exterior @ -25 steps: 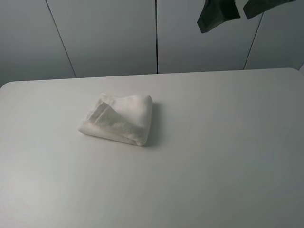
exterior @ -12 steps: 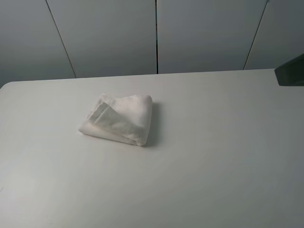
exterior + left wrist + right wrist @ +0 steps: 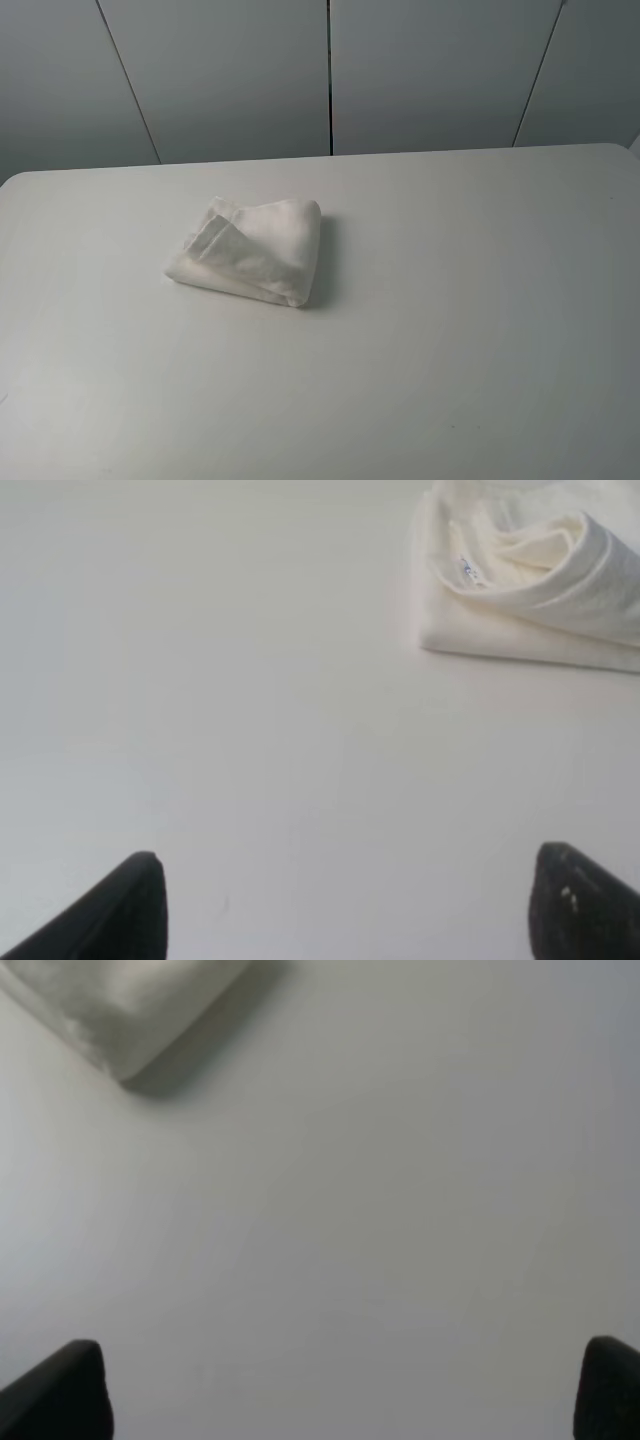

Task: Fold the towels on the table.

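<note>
The white towel (image 3: 250, 250) lies folded into a small thick bundle on the white table (image 3: 450, 300), left of centre. Neither gripper shows in the exterior high view. In the left wrist view the towel (image 3: 540, 580) shows its small label, and my left gripper (image 3: 350, 910) is open and empty above bare table, apart from the towel. In the right wrist view a corner of the towel (image 3: 130, 1000) shows, and my right gripper (image 3: 345, 1390) is open and empty over bare table, well away from it.
Grey wall panels (image 3: 330, 70) stand behind the table's far edge. The table's rounded back corners show at left and right. Bare tabletop surrounds the towel on all sides.
The dark right arm that hung at the upper right one second ago dropped to the right edge and has now left the exterior high view. The towel has not moved.
</note>
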`<move>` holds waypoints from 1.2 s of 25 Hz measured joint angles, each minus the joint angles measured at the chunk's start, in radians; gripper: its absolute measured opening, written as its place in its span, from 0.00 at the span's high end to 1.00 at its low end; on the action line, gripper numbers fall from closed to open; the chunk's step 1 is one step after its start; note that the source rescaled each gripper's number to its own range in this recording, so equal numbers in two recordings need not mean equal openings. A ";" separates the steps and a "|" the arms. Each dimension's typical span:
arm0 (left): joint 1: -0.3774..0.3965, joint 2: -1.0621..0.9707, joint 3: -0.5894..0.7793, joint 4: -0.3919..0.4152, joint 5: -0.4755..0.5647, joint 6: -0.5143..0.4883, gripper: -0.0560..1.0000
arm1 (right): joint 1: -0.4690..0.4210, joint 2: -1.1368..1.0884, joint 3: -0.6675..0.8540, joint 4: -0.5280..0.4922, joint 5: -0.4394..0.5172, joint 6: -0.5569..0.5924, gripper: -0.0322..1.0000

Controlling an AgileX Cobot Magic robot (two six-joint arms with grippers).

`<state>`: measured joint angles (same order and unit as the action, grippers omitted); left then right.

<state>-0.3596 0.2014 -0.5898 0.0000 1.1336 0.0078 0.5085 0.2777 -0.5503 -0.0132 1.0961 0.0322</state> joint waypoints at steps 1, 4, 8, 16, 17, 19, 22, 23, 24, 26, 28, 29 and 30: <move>0.000 -0.016 0.016 0.000 0.000 0.000 0.07 | 0.000 -0.028 0.016 0.013 0.000 -0.013 0.00; 0.000 -0.070 0.058 -0.006 -0.017 0.000 0.07 | 0.000 -0.117 0.038 0.079 0.001 -0.069 0.00; 0.000 -0.129 0.078 -0.012 -0.041 -0.002 0.07 | 0.000 -0.186 0.038 0.087 0.001 -0.097 0.00; 0.000 -0.200 0.078 0.000 -0.045 -0.002 0.07 | 0.000 -0.210 0.038 0.056 0.001 -0.076 0.00; 0.000 -0.201 0.078 0.000 -0.045 -0.002 0.07 | -0.008 -0.222 0.038 0.041 0.001 -0.053 0.00; 0.000 -0.201 0.078 0.000 -0.045 -0.008 0.07 | -0.042 -0.248 0.038 0.019 0.001 -0.017 0.00; 0.000 -0.201 0.078 0.000 -0.045 -0.017 0.07 | -0.155 -0.275 0.038 0.013 0.001 0.000 0.00; 0.000 -0.201 0.078 0.000 -0.045 -0.020 0.07 | -0.196 -0.277 0.038 0.013 0.001 0.000 0.00; 0.000 -0.201 0.078 0.005 -0.045 -0.022 0.07 | -0.245 -0.277 0.038 0.013 0.001 0.000 0.00; 0.000 -0.201 0.078 0.005 -0.045 -0.024 0.07 | -0.337 -0.279 0.038 0.013 0.001 0.000 0.00; 0.000 -0.201 0.078 0.005 -0.045 -0.024 0.07 | -0.410 -0.279 0.038 0.013 0.001 0.000 0.01; 0.000 -0.201 0.078 0.005 -0.045 -0.024 0.07 | -0.444 -0.279 0.038 0.013 0.001 0.000 0.01; 0.000 -0.201 0.078 0.005 -0.045 -0.024 0.07 | -0.474 -0.279 0.038 0.013 0.001 0.000 0.01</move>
<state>-0.3596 0.0000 -0.5117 0.0055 1.0886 -0.0162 0.0345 -0.0010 -0.5118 0.0000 1.0968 0.0319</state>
